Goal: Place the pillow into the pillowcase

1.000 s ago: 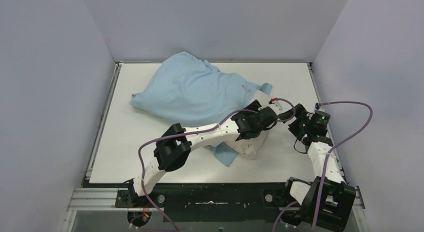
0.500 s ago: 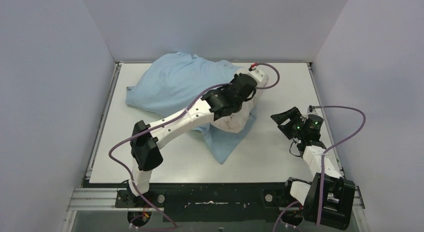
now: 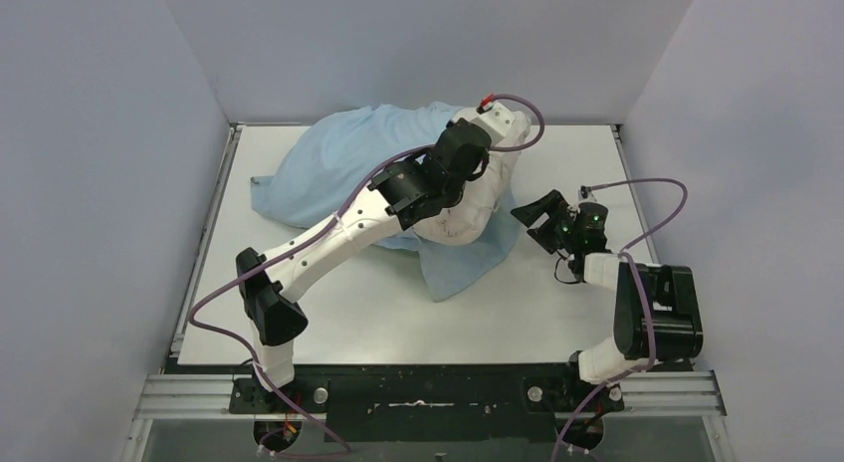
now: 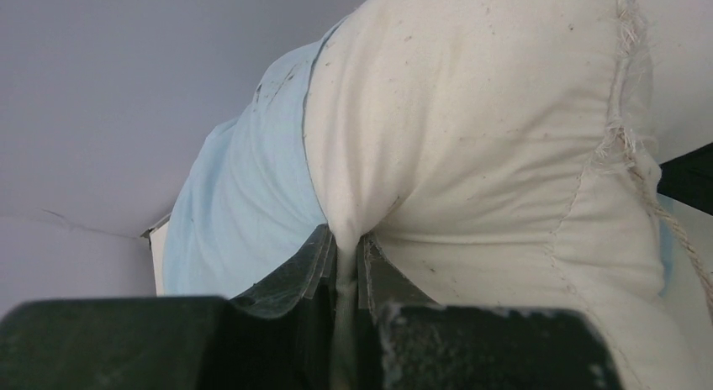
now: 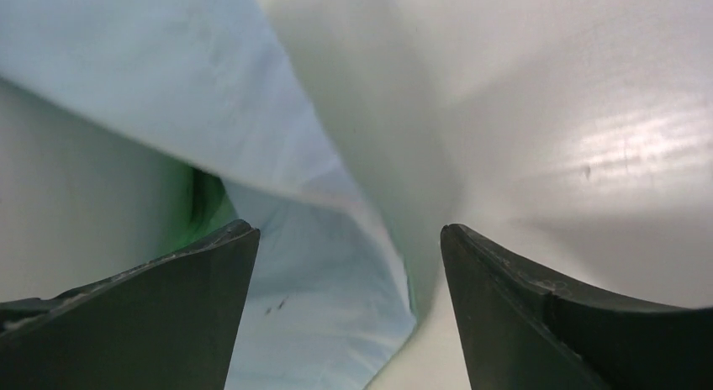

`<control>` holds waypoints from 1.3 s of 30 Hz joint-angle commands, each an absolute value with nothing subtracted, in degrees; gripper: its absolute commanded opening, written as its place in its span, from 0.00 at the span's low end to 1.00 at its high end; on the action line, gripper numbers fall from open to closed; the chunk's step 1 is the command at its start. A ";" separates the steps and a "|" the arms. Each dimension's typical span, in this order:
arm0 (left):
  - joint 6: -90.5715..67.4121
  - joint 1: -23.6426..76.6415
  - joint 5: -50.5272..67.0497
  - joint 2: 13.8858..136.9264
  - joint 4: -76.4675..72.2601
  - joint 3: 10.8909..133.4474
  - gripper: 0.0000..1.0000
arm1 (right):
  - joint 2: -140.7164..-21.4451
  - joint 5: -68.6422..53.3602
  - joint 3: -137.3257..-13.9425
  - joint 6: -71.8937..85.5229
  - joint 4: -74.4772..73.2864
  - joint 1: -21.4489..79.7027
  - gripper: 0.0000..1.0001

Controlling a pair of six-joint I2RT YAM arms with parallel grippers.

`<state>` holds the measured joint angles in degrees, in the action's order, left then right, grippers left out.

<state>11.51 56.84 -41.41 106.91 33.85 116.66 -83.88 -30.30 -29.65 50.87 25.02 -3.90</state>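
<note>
Left fingers [image 4: 290, 281] clenched on the pillow [image 4: 471, 155]; right fingers [image 5: 168, 314] spread, empty.
Holds the bare end up at the tabletop's [image 3: 557, 313] far side, rest inside the pillowcase [image 3: 328, 168]; may slip from so thin a pinch, or drag the unheld case along.

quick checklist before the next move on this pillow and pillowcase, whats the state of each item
1. Left hand grips the pillow: ok, shut on a pinch of its off-white fabric.
2. Right hand ready to grab: ok, jaws wide apart and holding nothing.
3. Pillowcase cloth in front of the right hand: ok, a light blue edge lies between its fingers in the right wrist view.
4. Pillow fully inside the pillowcase: not ok, its held end is bare.
5. Right hand faces the opening's top layer only: cannot tell, the folds overlap.
</note>
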 commanded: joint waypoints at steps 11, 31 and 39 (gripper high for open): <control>12.28 56.31 -42.23 102.41 30.91 122.85 0.00 | -103.85 -27.56 -31.57 54.27 52.56 10.31 0.59; 0.35 46.14 -35.67 102.02 32.49 101.69 0.00 | -55.59 -32.11 -37.87 53.76 14.47 5.98 0.00; -3.41 47.13 -20.86 98.83 36.99 102.13 0.29 | -61.42 -30.48 -39.34 52.56 15.14 9.55 0.00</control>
<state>-1.69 47.88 -26.83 101.58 31.00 100.75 -60.20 -31.77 -37.10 51.86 7.88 9.10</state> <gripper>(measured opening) 0.114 0.034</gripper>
